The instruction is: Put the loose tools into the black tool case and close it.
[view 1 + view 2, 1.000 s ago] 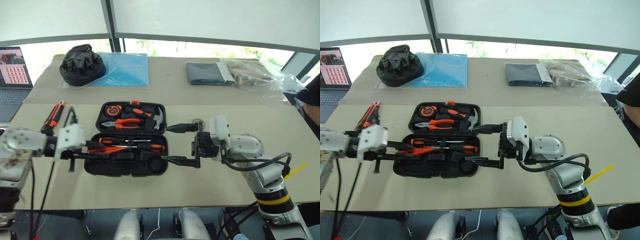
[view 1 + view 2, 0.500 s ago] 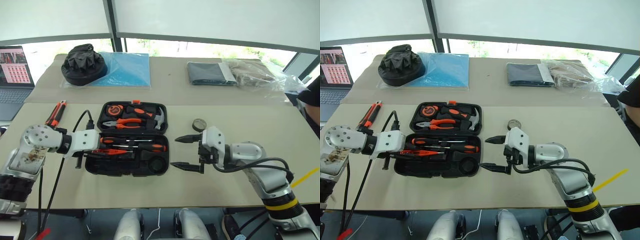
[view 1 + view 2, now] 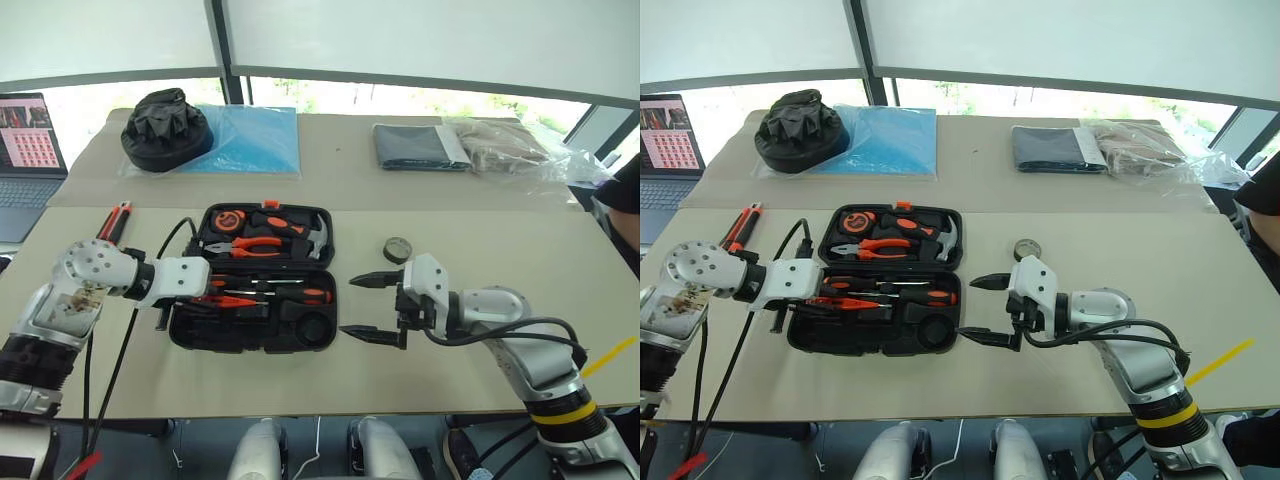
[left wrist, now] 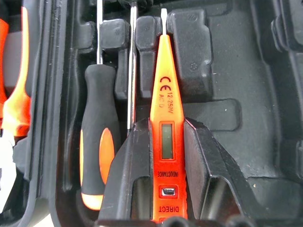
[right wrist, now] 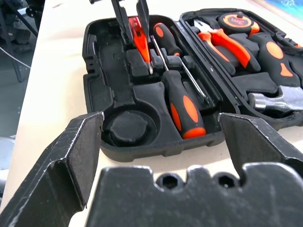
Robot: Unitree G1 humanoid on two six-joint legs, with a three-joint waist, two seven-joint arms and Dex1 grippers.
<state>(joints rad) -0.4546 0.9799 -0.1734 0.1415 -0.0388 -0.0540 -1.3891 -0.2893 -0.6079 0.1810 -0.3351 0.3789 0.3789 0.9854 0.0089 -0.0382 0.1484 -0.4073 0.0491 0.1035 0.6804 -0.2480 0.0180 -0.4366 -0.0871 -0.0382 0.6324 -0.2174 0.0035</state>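
The left gripper [image 4: 163, 156], clamped on the orange tester screwdriver [image 4: 164, 113], blocks the left end of the black tool case [image 3: 262, 340], with two screwdrivers [image 3: 268, 293] seated just beyond it. The round recess [image 5: 124, 126] at the case's near right corner lies bare, and the right gripper [image 3: 368, 307], fingers spread wide, hangs just off that edge. Behind it sits the tape roll [image 3: 397, 248] on open table [image 3: 480, 240]; the utility knife [image 3: 111, 222] lies left of the case.
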